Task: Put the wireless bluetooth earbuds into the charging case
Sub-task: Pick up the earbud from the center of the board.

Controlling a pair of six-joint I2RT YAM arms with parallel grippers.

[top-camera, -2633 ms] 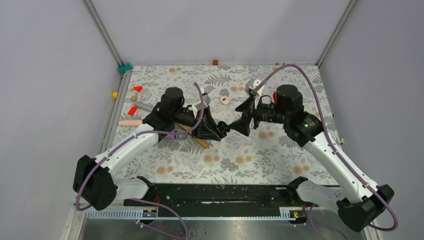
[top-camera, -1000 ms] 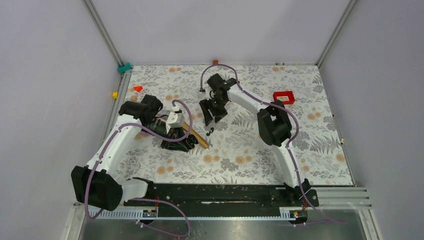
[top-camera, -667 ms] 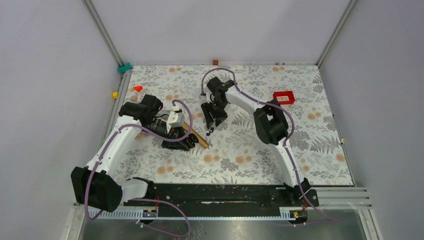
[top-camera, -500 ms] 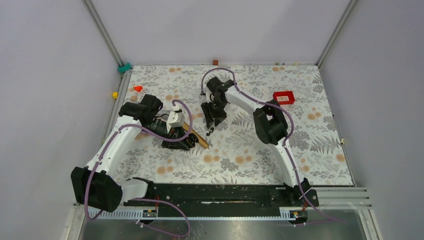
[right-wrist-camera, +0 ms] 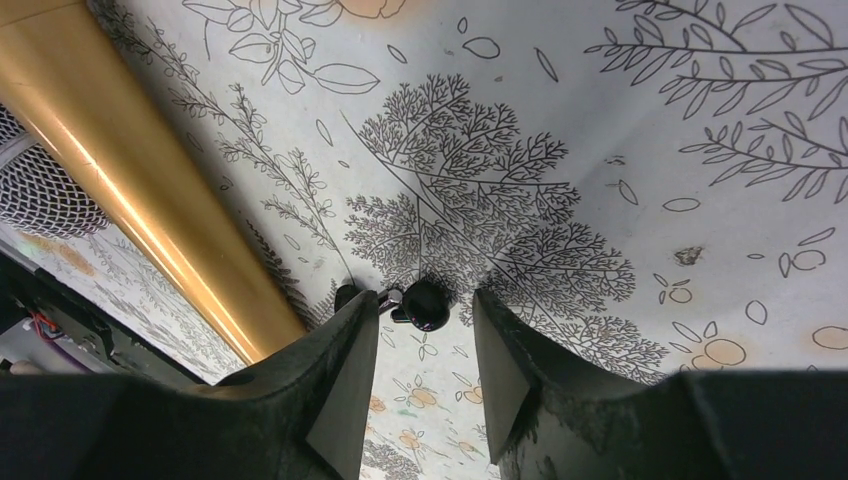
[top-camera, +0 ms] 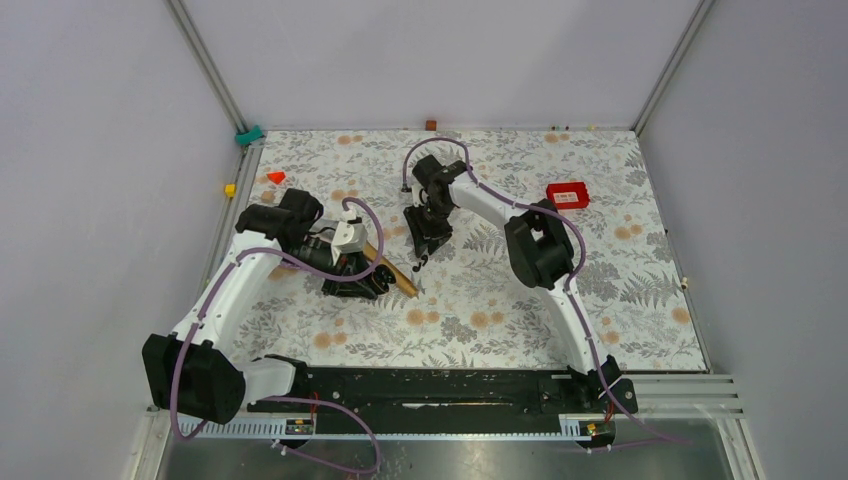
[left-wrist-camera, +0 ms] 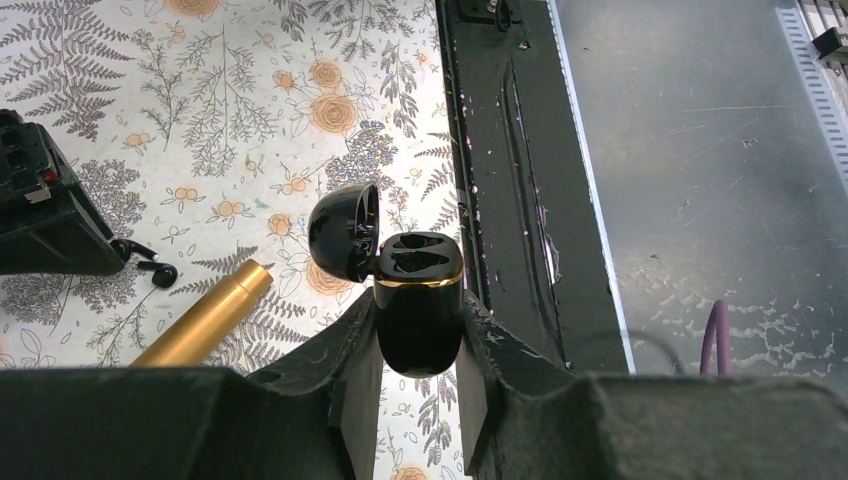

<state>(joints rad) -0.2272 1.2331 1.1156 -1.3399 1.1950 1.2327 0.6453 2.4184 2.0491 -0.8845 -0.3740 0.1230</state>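
earbud [right-wrist-camera: 427, 305] between right jaws, charging case [left-wrist-camera: 420, 310] in left jaws
right jaws parted, straddling earbud on surface [right-wrist-camera: 650, 120], not yet gripping; stem lies across the gap toward gold microphone [right-wrist-camera: 150, 170]. left jaws clenched on open charging case, nearby left.

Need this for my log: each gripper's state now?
Left gripper: shut on the glossy black pebble-shaped charging case, lid open.
Right gripper: open, straddling a tiny black earbud.

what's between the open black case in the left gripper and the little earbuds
A gold metal cylinder lies slantwise between the glossy black charging case and the tiny black earbuds, as the left wrist view shows.
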